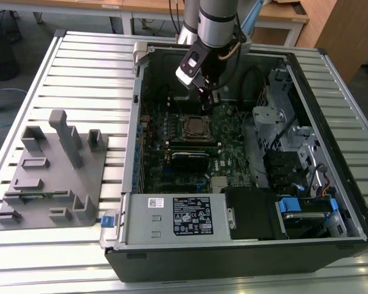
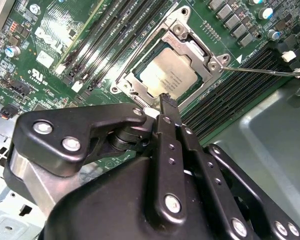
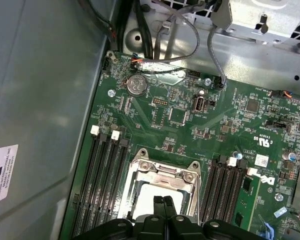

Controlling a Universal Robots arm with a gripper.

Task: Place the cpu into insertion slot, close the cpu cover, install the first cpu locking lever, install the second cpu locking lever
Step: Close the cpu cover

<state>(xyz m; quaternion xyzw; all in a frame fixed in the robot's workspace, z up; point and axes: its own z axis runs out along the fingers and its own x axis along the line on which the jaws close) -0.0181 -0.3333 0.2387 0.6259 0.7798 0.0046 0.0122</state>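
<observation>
The cpu (image 2: 169, 75) lies flat in the insertion slot (image 1: 184, 130) on the green motherboard, its silver-grey top showing through the window of the cpu cover (image 2: 192, 50). The cover lies down over the chip, also seen in the first wrist view (image 3: 162, 169). A thin metal locking lever (image 2: 262, 71) sticks out sideways from the socket's corner over the memory slots. My gripper (image 1: 206, 103) hangs just above the socket's far edge, fingertips (image 2: 165, 101) pressed together with nothing between them. In the first wrist view the gripper (image 3: 163, 201) points at the chip (image 3: 142, 197).
The open computer case (image 1: 130, 153) stands on a slatted table. Long black memory slots (image 3: 102, 175) flank the socket on both sides. A white-labelled power supply box (image 1: 172, 215) fills the near side, drive cages (image 1: 282, 122) the exterior view's right. A grey fixture plate (image 1: 49, 177) lies outside the case.
</observation>
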